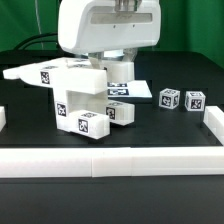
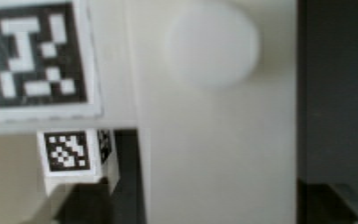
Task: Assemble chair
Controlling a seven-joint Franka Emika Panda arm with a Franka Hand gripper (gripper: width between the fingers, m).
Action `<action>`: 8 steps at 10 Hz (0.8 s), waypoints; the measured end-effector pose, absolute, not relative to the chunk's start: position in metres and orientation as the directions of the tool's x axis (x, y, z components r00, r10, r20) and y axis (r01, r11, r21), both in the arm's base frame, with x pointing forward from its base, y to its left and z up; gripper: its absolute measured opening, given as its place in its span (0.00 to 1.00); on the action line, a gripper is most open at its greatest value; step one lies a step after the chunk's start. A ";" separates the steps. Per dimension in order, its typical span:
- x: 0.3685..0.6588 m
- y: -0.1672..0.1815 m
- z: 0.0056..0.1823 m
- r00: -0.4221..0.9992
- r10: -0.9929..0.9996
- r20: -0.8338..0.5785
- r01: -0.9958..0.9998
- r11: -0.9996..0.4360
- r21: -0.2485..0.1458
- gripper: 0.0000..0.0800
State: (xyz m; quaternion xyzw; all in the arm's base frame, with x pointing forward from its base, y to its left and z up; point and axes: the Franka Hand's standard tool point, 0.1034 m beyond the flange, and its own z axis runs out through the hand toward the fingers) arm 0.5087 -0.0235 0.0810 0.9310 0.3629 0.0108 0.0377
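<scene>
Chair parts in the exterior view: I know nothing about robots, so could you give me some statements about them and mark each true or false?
1. The partly built chair stands to the exterior view's left of the two small blocks. True.
2. The small blocks are stacked one on the other. False: they sit side by side on the table.
3. The table is red. False: it is black.
4. A low white border wall runs along the front. True.
</scene>
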 end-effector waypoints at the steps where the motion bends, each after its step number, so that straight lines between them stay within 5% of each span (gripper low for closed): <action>1: 0.509 -0.023 0.081 0.736 0.677 -0.008 0.675 -0.734 0.077 0.76; 8: 0.509 -0.013 0.091 0.781 0.625 -0.002 0.623 -0.779 0.075 0.81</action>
